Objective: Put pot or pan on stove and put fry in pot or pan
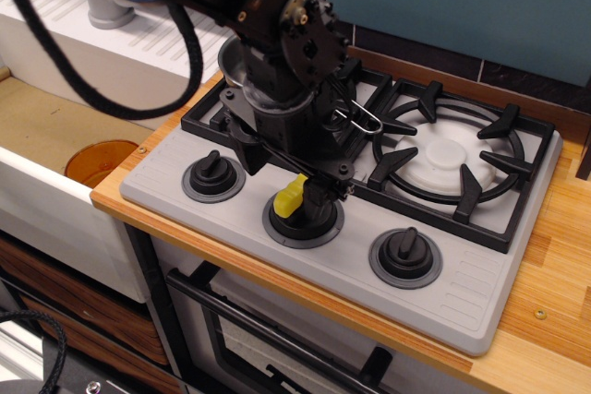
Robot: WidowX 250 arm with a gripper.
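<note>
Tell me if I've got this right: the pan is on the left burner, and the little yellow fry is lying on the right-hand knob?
Not quite. The fry sits at the middle knob, just below the gripper, as the observation.image view shows; the right-hand knob has nothing on it. The pan is on the left burner, mostly hidden behind the arm.
</note>
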